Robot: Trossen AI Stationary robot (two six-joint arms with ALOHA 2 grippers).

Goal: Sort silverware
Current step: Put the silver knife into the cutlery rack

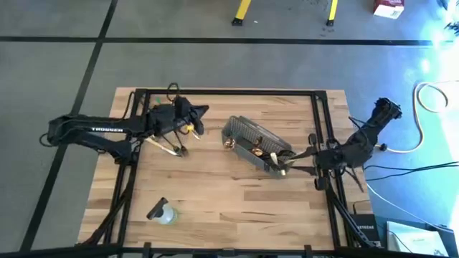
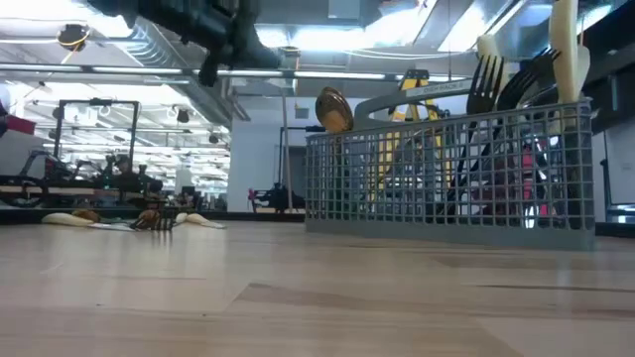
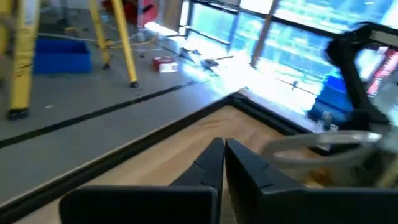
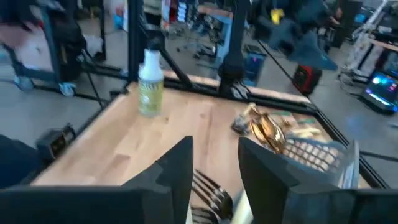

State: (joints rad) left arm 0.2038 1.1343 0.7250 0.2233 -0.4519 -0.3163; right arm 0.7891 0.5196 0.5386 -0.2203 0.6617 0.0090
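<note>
My right gripper (image 4: 214,180), spread, hovering over forks (image 4: 211,193) in basket (image 1: 247,137); left gripper (image 3: 224,163) pressed together, waiting; next: descending, pinching one.

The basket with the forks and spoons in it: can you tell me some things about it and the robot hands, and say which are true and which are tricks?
1. The grey basket stands near the middle of the table. True.
2. The basket is empty. False: forks and a gold spoon stick up from it.
3. The left hand has its fingers closed together. True.
4. The spray bottle sits inside the basket. False: it stands on the table, apart, near the front edge.
5. The right hand is open. True.
</note>
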